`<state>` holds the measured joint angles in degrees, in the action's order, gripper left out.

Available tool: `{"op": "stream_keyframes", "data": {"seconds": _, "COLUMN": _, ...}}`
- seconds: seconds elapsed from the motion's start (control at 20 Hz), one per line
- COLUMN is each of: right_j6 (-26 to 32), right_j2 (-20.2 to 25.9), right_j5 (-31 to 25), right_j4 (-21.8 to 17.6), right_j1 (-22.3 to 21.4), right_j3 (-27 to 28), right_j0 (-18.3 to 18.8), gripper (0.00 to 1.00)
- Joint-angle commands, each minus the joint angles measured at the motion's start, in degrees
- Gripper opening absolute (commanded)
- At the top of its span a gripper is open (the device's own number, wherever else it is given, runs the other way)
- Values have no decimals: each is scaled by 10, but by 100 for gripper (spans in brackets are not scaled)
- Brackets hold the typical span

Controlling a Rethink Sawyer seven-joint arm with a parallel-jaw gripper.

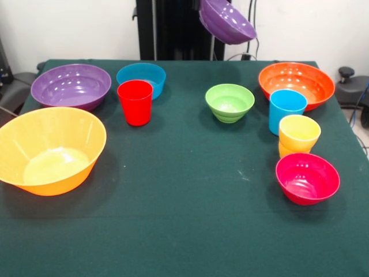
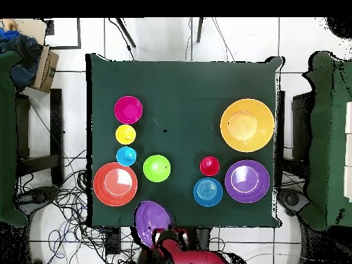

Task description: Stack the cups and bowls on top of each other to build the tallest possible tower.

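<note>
My gripper (image 1: 203, 7) is shut on the rim of a purple bowl (image 1: 226, 22) and holds it tilted in the air at the table's robot side; the front picture's top edge cuts off most of the gripper. On the table stand a second purple bowl (image 1: 70, 85), a blue bowl (image 1: 141, 78), a red cup (image 1: 135, 102), a green bowl (image 1: 229, 102), an orange bowl (image 1: 296, 85), a light blue cup (image 1: 286, 111), a yellow cup (image 1: 298, 135), a magenta bowl (image 1: 307, 178) and the biggest yellow-orange bowl (image 1: 51, 150). All stand apart and upright.
The green table cloth (image 1: 184, 190) covers the whole table. The black pedestal (image 1: 167, 29) rises behind the far edge. Cables lie on the floor by the robot's base (image 2: 185, 256).
</note>
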<state>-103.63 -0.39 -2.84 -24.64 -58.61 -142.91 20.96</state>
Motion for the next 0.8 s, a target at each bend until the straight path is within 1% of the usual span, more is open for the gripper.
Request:
{"op": "stream_keyframes", "data": {"seconds": 0.05, "right_j6": -25, "right_j2": 61, "right_j5": -62, "right_j4": 3, "right_j1": 23, "right_j3": 46, "right_j0": 9, "gripper": 0}}
{"op": "stream_keyframes", "data": {"seconds": 0.65, "right_j6": -28, "right_j2": 83, "right_j5": -77, "right_j4": 19, "right_j1": 16, "right_j3": 55, "right_j0": 21, "gripper": 0}}
{"op": "stream_keyframes", "data": {"seconds": 0.8, "right_j6": -32, "right_j2": 86, "right_j5": -73, "right_j4": 20, "right_j1": 19, "right_j3": 56, "right_j0": 24, "gripper": 0}}
